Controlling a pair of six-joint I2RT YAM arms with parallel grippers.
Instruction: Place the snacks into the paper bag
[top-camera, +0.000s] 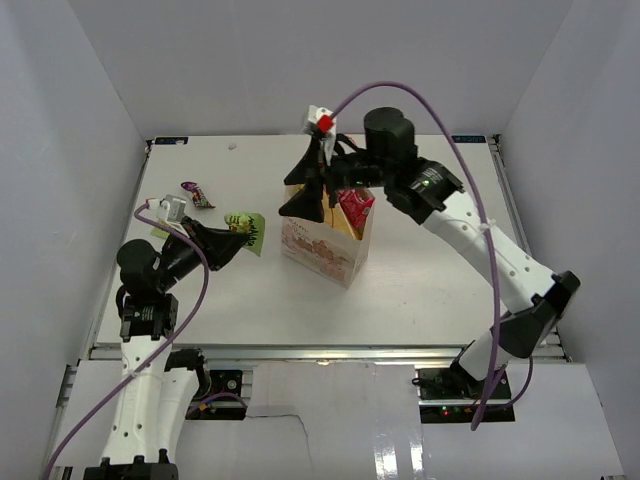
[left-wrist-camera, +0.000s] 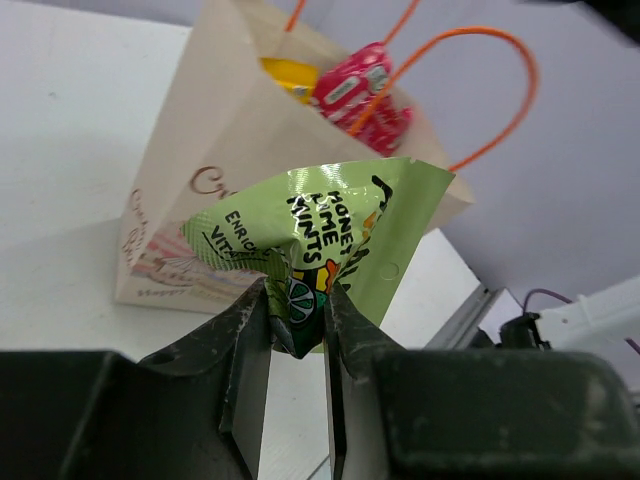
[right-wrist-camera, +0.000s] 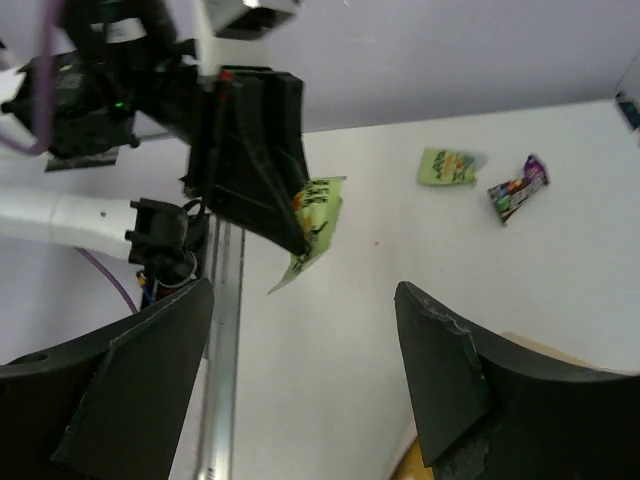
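The beige paper bag (top-camera: 318, 250) stands upright mid-table, also in the left wrist view (left-wrist-camera: 215, 140), with orange handles (left-wrist-camera: 505, 50). A red-pink packet (left-wrist-camera: 355, 85) and a yellow bag (left-wrist-camera: 285, 75) stick out of its top. My left gripper (top-camera: 237, 238) is shut on a light green packet (left-wrist-camera: 330, 225), held above the table left of the bag; the right wrist view shows it too (right-wrist-camera: 316, 215). My right gripper (top-camera: 318, 190) is open and empty over the bag's mouth (right-wrist-camera: 305, 290). A purple packet (top-camera: 197, 194) lies on the table at far left.
A second light green packet (right-wrist-camera: 450, 165) lies beside the purple packet (right-wrist-camera: 518, 185), partly hidden behind my left arm in the top view. White walls close in the table on three sides. A metal rail (top-camera: 320, 352) runs along the near edge.
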